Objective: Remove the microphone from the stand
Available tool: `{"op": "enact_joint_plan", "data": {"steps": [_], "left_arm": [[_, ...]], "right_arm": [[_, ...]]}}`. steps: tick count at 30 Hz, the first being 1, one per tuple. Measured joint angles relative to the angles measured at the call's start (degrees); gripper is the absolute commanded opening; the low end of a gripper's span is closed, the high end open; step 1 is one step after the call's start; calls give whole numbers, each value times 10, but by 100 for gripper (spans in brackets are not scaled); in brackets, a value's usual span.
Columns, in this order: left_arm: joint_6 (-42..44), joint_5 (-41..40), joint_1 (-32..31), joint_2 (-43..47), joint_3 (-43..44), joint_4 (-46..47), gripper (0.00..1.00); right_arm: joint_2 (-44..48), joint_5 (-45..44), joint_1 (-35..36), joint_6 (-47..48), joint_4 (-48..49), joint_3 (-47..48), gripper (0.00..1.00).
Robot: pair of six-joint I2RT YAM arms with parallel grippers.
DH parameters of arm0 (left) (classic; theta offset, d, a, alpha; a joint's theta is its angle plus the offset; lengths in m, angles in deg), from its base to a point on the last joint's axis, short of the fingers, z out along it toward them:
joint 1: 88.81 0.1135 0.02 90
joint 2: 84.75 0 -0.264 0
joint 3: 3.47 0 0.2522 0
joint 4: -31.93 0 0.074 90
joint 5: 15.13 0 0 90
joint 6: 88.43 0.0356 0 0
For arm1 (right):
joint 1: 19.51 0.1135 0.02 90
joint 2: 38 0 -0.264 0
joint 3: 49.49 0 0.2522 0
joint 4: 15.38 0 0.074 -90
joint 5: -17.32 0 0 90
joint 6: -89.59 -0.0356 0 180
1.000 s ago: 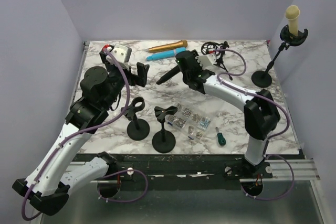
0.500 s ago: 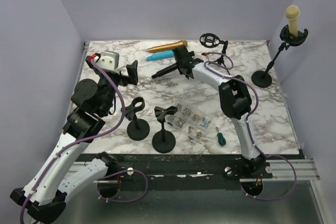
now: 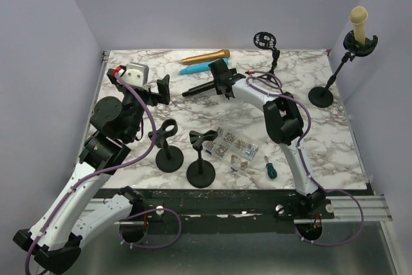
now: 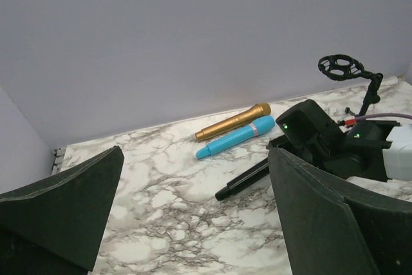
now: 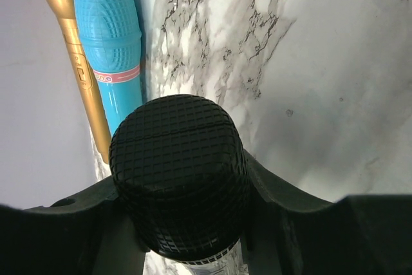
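Right claw point(image 3: 223, 76) grips the black microphone point(image 3: 198, 88) near the far edge of the table point(image 3: 335, 140); I'd lay it flat beside the blue microphone point(image 3: 199, 67) before letting go. Left claw point(image 3: 161, 88) hangs open.

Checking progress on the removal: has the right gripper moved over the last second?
Yes. The right gripper, shut on the black mic, has moved down, closer to the table.

held microphone point(image 3: 199, 87) before two lying microphones point(image 3: 206, 55), short stands point(image 3: 169, 158) near front, tall stand point(image 3: 321, 96) right
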Motion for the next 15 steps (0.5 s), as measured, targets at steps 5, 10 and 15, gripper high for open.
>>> {"op": "enact_joint_plan", "data": {"steps": [5, 10, 15], "left_arm": [[0, 0, 0, 0, 0, 0, 99], [1, 0, 0, 0, 0, 0, 99], [2, -2, 0, 0, 0, 0, 99]], "right_arm": [[0, 0, 0, -21, 0, -4, 34], [-2, 1, -3, -38, 1, -17, 44], [-3, 5, -5, -52, 3, -24, 55]]}}
